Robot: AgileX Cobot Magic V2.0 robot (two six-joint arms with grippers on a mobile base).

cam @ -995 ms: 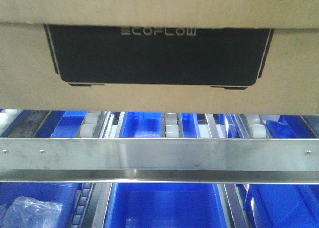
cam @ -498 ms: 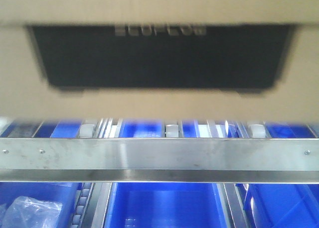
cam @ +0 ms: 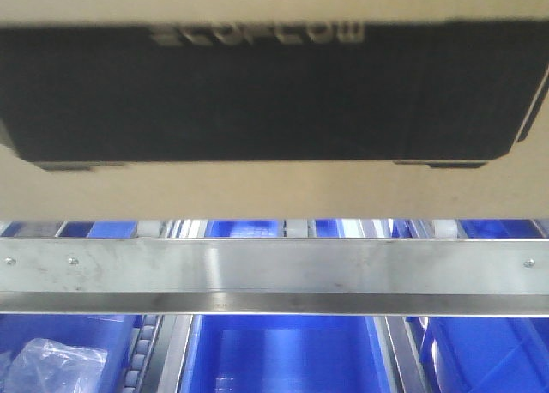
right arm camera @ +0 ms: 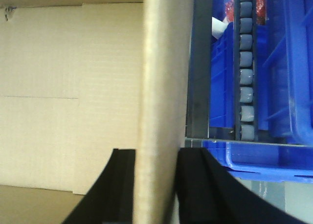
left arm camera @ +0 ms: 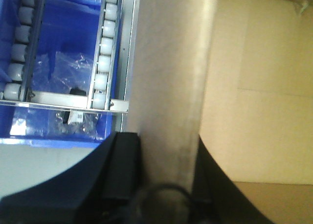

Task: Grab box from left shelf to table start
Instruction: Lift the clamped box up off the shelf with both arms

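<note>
The box (cam: 274,191) is plain brown cardboard, matt, with faint ribbed lines on its inside face. Its printed black panel (cam: 274,101) is also matt. The shelf rail (cam: 274,264) is brushed metal with a soft shine. The rollers (left arm camera: 102,62) are smooth pale plastic. The bins (cam: 283,359) are glossy blue plastic. The bag (cam: 51,367) is thin, clear, wrinkled film.

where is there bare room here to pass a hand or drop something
Looks bare: inside the box, between its walls, and the middle blue bin under the steel rail. Crowded: the slit between box and rail, full of rollers; the left bin holds a plastic bag.
</note>
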